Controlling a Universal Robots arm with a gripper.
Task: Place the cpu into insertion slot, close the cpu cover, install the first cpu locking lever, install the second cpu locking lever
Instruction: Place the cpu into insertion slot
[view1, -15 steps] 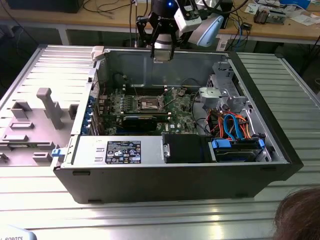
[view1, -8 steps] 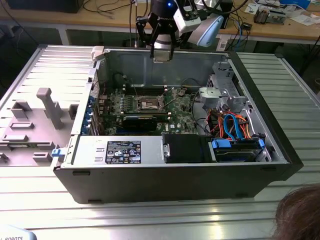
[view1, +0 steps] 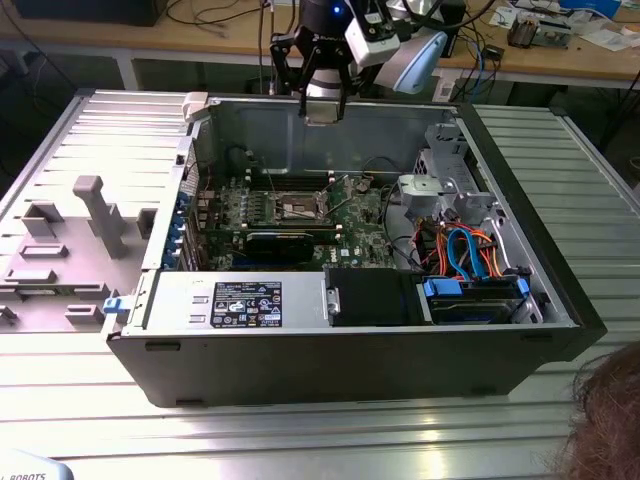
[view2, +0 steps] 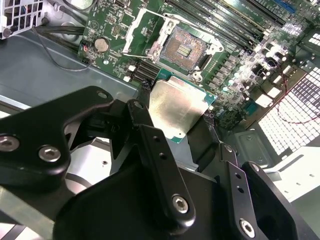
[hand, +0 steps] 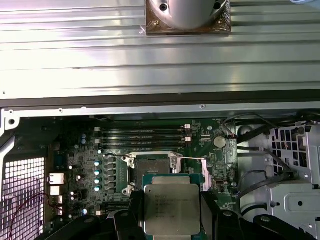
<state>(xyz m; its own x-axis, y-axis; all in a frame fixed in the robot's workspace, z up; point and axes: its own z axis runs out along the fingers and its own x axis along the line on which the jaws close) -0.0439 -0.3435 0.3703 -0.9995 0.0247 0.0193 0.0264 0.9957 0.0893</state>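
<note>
My gripper (view1: 322, 108) hangs above the far wall of the open computer case, shut on the cpu (view1: 322, 114). In both wrist views the cpu (view2: 176, 106) (hand: 171, 209) is a flat silver-grey square pinched between my black fingers (view2: 150, 135) (hand: 131, 212). The insertion slot (view2: 183, 49) (hand: 150, 167) (view1: 300, 208) lies bare on the green board below, its brownish-gold centre showing. The cpu cover (view2: 134, 31), a thin silver frame, stands swung open beside the slot. A thin metal lever (hand: 192, 159) sticks out from the slot's side. The cpu is well clear of the slot.
Memory slots (hand: 145, 132) run beside the socket. A long black card (view1: 290, 242) crosses the board. The power supply (view1: 250, 300) and a drive cage with blue and orange cables (view1: 470, 250) fill the near side. A grey fixture tray (view1: 60, 250) sits at the exterior view's left. A person's hair (view1: 610, 420) shows.
</note>
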